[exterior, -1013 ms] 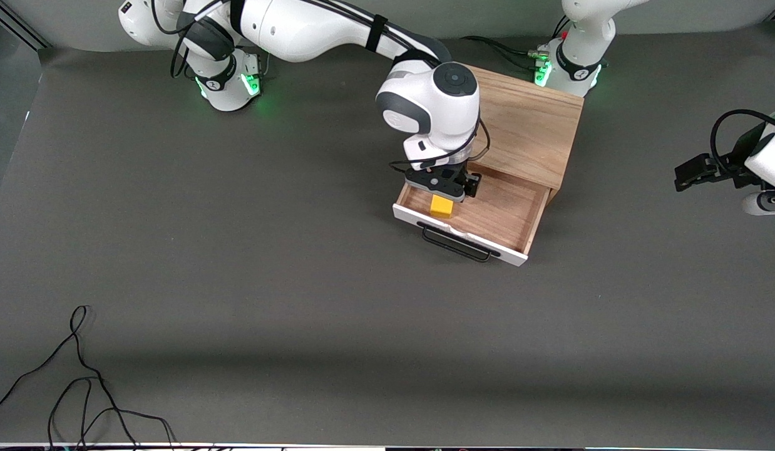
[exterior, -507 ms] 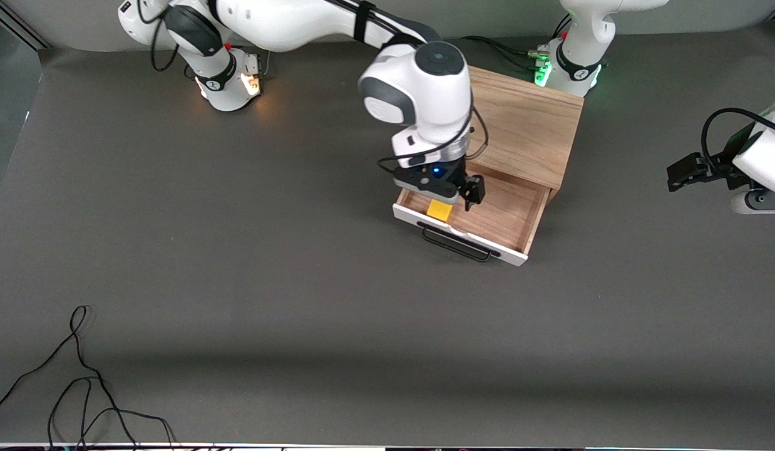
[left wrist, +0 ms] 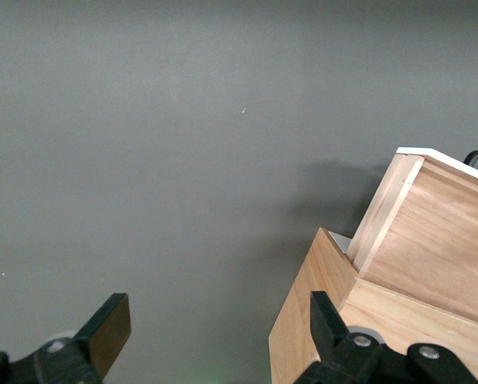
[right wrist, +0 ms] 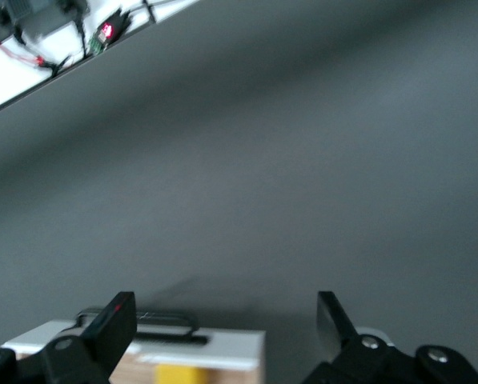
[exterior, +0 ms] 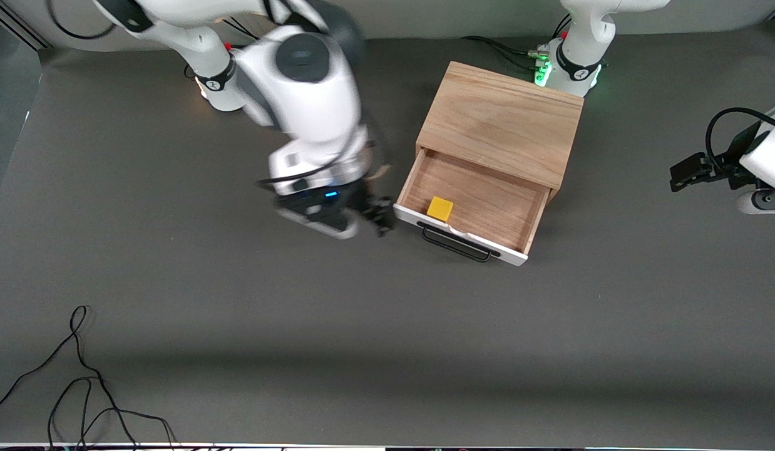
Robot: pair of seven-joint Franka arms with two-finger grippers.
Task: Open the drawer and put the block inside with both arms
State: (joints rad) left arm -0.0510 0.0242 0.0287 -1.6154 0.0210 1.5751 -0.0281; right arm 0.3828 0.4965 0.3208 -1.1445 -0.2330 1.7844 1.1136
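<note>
The drawer stands pulled out of the light oak box, its white front and black handle toward the front camera. The yellow block lies inside it, near the front panel at the right arm's end. My right gripper is open and empty, over the table just beside the drawer's corner. Its wrist view shows its open gripper, the drawer's white front and the block. My left gripper is open and empty, waiting over the table at the left arm's end; it also shows in its wrist view.
Loose black cables lie on the grey table near the front camera at the right arm's end. In the left wrist view the box and the pulled-out drawer's side show beside the gripper.
My right gripper has let go of the block, risen out of the drawer and swung away toward the right arm's end. The block stays in the drawer. The left arm has barely moved.
</note>
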